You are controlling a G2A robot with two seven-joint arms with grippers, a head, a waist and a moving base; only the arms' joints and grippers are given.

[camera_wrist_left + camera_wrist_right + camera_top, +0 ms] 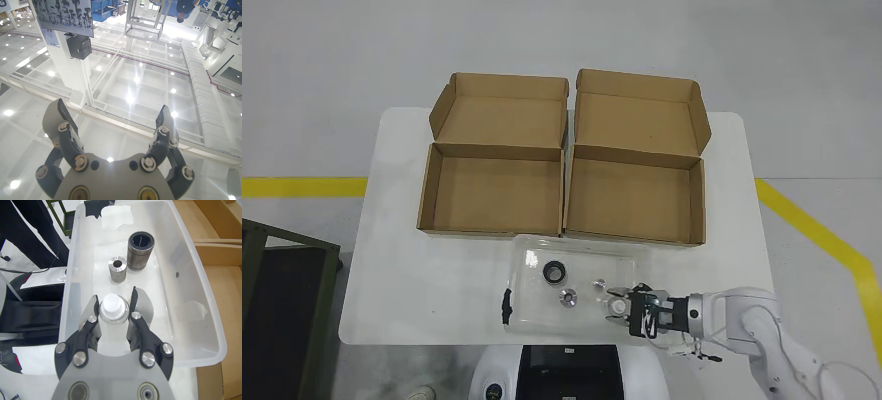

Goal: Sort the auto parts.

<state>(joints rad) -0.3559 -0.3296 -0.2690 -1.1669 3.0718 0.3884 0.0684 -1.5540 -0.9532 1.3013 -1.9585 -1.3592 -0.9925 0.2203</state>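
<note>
A clear plastic bin point(532, 250) point(196, 262) sits at the table's front edge. In it stand a large dark bearing sleeve point(556, 271) point(140, 251) and a smaller steel cylinder with a centre hole point(568, 296) point(117, 269). My right gripper point(616, 302) point(114, 303) is inside the bin, closing on a round metal part with a white stepped cap point(113, 308); its pads do not yet touch the sides of the part. My left gripper point(113, 115) points up at the ceiling, open with nothing between its fingers.
Two open cardboard boxes stand side by side behind the bin, the left box point(492, 195) and the right box point(634, 200) point(223, 279), both bare inside. Black tape point(94, 207) marks the bin's far end. White table point(412, 280) lies free left of the bin.
</note>
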